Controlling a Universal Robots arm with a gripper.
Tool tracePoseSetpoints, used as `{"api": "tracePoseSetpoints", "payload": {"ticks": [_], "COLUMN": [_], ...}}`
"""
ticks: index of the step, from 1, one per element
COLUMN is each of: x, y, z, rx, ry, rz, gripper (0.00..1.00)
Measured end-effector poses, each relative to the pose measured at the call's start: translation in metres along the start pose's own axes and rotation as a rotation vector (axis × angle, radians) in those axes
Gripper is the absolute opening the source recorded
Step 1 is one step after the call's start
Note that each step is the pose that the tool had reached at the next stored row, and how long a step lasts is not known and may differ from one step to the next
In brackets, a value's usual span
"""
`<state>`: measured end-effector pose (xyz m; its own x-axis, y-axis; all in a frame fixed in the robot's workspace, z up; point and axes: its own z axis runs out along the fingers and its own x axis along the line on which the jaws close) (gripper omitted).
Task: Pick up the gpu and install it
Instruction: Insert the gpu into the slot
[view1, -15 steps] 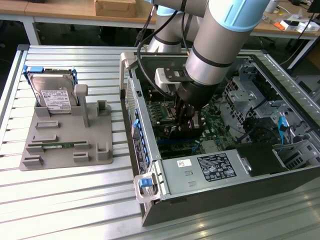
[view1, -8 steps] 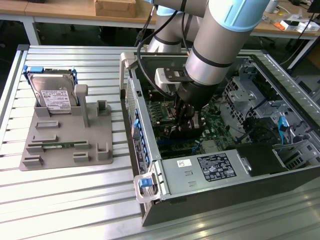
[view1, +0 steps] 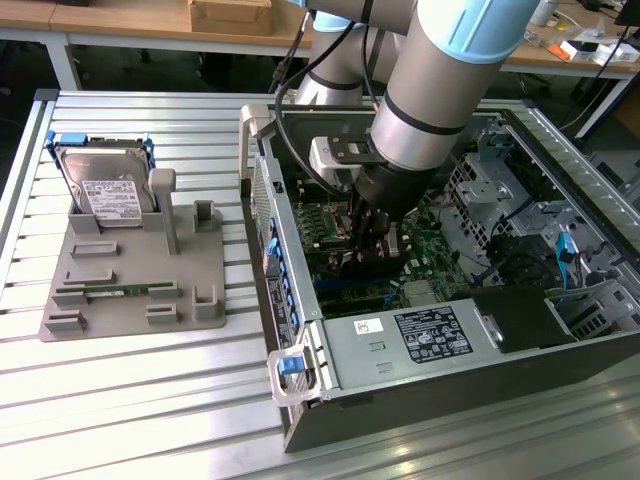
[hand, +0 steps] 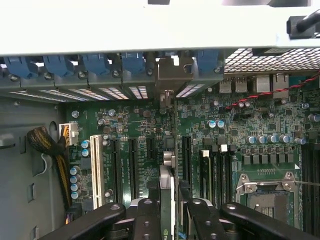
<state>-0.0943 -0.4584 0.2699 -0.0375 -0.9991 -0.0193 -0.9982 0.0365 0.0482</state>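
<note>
**GPU being held over the motherboard**

The gpu (hand: 168, 197) is being pinched edge-on by the gripper (hand: 170, 215), its fingers (hand: 145, 220) closed on both faces, inside the open case (view1: 400, 350). The card is being held upright above the motherboard (hand: 240, 125), its bracket toward the rear slots at 12 o'clock. In the exterior view, a hard drive (view1: 105, 190) is being kept in a tray (view1: 130, 280) at 9 o'clock from the case.

A slatted metal tabletop (view1: 140, 400) carries an open computer case (view1: 420, 385) and a grey holder tray (view1: 130, 275).
</note>
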Motion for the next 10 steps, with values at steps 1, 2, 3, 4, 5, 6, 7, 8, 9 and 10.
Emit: {"api": "tracePoseSetpoints", "payload": {"ticks": [1, 2, 3, 4, 5, 6, 7, 8, 9, 10], "x": [0.0000, 0.0000, 0.0000, 0.0000, 0.0000, 0.0000, 0.0000, 0.0000, -0.0001, -0.0001], "y": [0.0000, 0.0000, 0.0000, -0.0001, -0.0001, -0.0001, -0.0001, -0.0001, -0.0001, 0.0000], "z": [0.0001, 0.0007, 0.0014, 0.0017, 0.0018, 0.0019, 0.0019, 0.0016, 0.0012, 0.0002], "rx": [-0.0001, -0.0002, -0.0001, -0.0001, -0.0001, 0.0000, 0.0000, 0.0001, 0.0004, 0.0004], "ry": [0.0002, 0.0002, 0.0001, 0.0001, 0.0000, -0.0002, -0.0001, -0.0004, -0.0009, -0.0008], "rz": [0.000, 0.000, 0.000, 0.000, 0.000, 0.000, 0.000, 0.000, -0.001, -0.001], "gripper": [0.26, 0.26, 0.26, 0.26, 0.26, 0.26, 0.26, 0.26, 0.26, 0.26]}}
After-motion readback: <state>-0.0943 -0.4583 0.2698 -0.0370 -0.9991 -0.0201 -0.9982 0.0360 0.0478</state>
